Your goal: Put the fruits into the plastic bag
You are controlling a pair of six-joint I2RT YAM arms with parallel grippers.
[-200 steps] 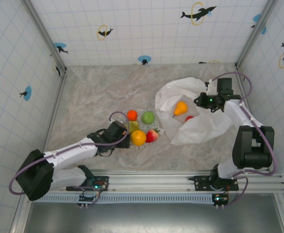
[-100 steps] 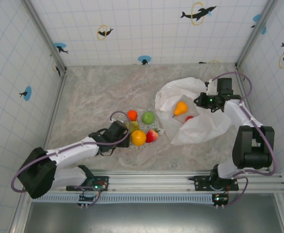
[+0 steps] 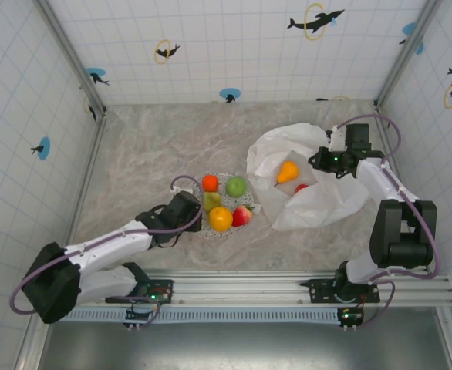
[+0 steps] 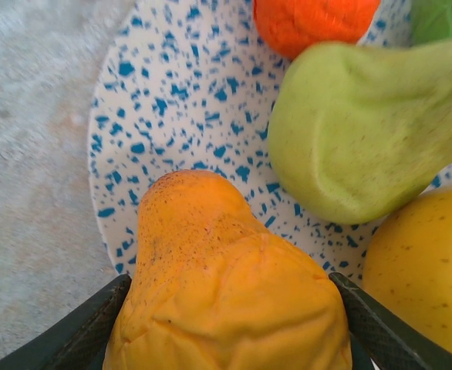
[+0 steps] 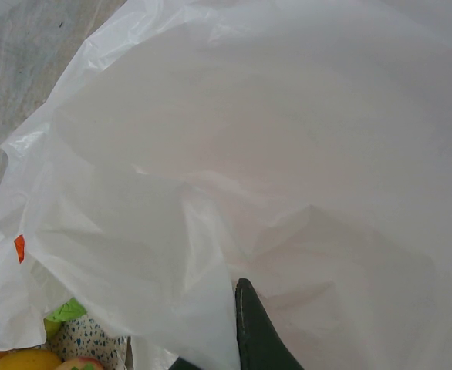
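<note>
So the left gripper (image 4: pixel 227 281) is down at the blue-speckled round plate (image 4: pixel 180 100), jaws wide with a lumpy orange pear-shaped fruit (image 4: pixel 226 262) between them. The fingers (image 4: pixel 87 335) are right up against its sides, but I can't tell if it's actually squeezing. That fruit sits on the plate beside a green pear (image 4: pixel 365 131), a small orange (image 4: pixel 311 19) and a yellow-orange round fruit (image 4: pixel 430 270). The right gripper (image 3: pixel 318 160) is pinched shut on the rim of the crinkly white plastic bag (image 3: pixel 318 204). The bag lies on the marbled grey desk (image 3: pixel 149 154) just right of the plate, with a yellow-orange pear (image 3: pixel 288 171) and a red fruit (image 3: pixel 301 187) inside.
</note>
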